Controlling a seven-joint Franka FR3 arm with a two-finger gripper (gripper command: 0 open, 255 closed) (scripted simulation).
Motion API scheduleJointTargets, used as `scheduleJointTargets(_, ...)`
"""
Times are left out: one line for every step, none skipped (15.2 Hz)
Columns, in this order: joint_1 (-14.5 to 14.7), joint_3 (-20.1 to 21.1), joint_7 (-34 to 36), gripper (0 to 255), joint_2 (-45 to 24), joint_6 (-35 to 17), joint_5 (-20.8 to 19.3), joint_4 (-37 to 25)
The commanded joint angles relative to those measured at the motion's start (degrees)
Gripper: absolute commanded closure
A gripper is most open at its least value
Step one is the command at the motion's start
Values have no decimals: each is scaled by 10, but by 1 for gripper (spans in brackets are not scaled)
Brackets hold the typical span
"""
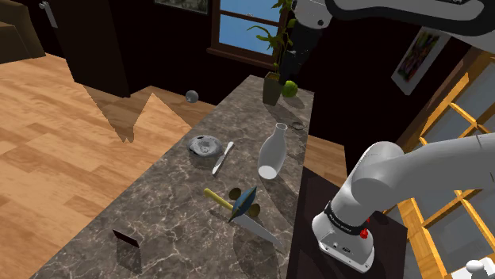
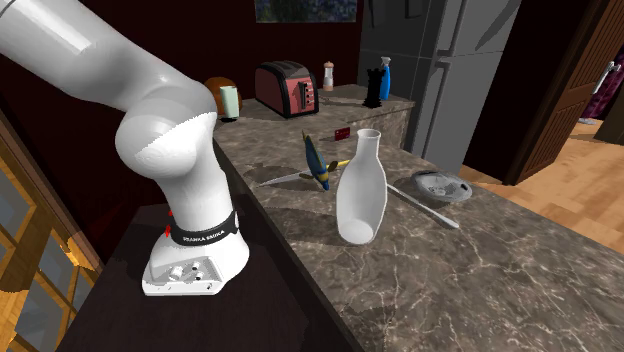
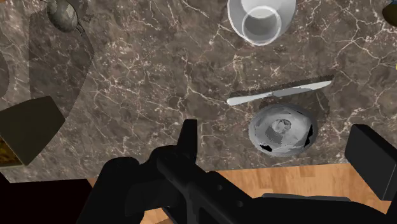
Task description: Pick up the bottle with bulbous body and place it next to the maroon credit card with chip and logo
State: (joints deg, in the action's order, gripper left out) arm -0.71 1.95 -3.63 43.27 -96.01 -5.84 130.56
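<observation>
Gripper, as I see it: fingers spread, holding nothing, above the counter. Off to one side of it is a grey dish, with a knife just beside that. Past the knife the white bottle stands upright. The maroon card is well apart from the bottle.

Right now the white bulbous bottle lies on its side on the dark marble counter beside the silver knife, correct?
No: the white bulbous bottle stands upright on the dark marble counter beside the silver knife, as the second exterior view shows.
</observation>
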Motion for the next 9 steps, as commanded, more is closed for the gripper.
scheduleJointTargets(0, 0, 0, 0, 0, 0, 0, 0)
scheduleJointTargets(1, -6, -2, 0, 14, -17, 3, 28)
scheduleJointTargets(2, -13, -5, 0, 28, -35, 7, 55)
scheduleJointTargets(2, -19, -7, 0, 41, -52, 10, 82)
scheduleJointTargets(3, -25, -10, 0, 53, -69, 12, 108)
scheduleJointTargets(3, -31, -13, 0, 65, -86, 15, 134)
scheduleJointTargets(3, -38, -16, 0, 77, -104, 18, 160)
scheduleJointTargets(3, -44, -19, 0, 88, -121, 20, 185)
scheduleJointTargets(3, -51, -22, 0, 98, -138, 22, 210)
